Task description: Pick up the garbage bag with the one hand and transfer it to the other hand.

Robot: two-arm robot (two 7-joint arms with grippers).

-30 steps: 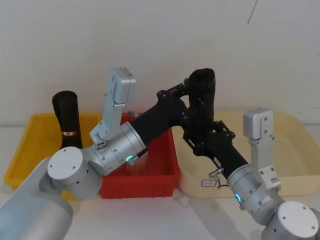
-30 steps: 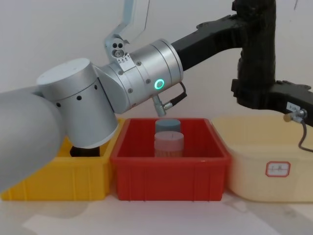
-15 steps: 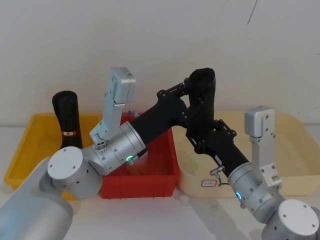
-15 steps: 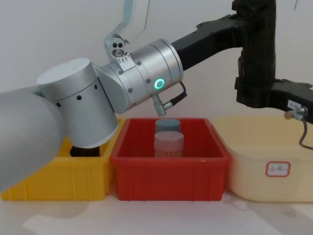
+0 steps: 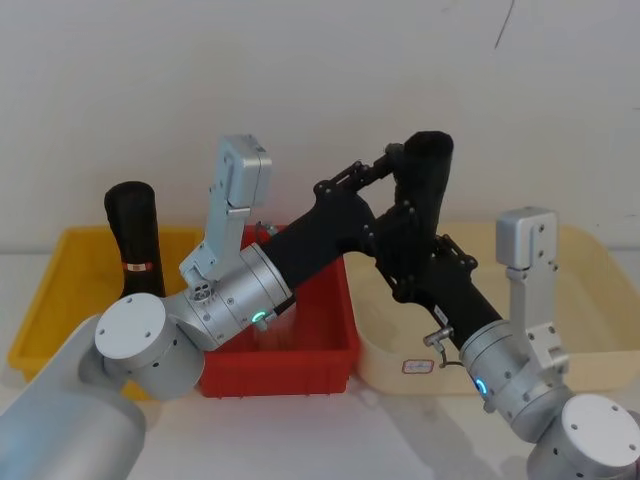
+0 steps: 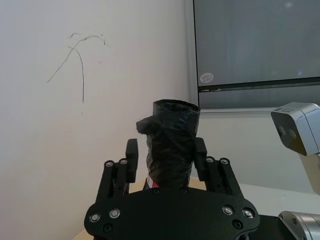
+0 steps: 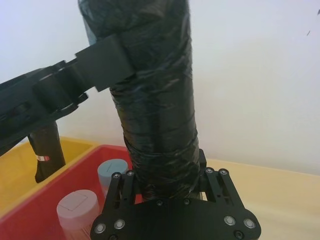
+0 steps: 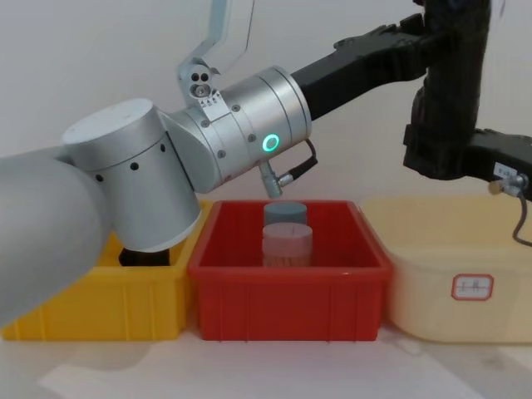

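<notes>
The garbage bag, a plain black crinkled roll, stands upright in the air above the cream bin. My right gripper is shut on its lower part, with the roll rising from between the fingers. My left gripper, on the silver arm with the green ring, reaches in at the height of the bag's top. In the left wrist view its fingers stand open on either side of the bag, with a gap showing. In the chest view the bag hangs at the upper right.
A yellow bin on the left holds a second black roll with a red-and-white band. The red bin in the middle holds a blue-grey and a pink cylinder. A cream bin stands on the right.
The right gripper has carried the bag to the right and slightly up, away from the left gripper's fingers. The left arm has stayed where it was.
</notes>
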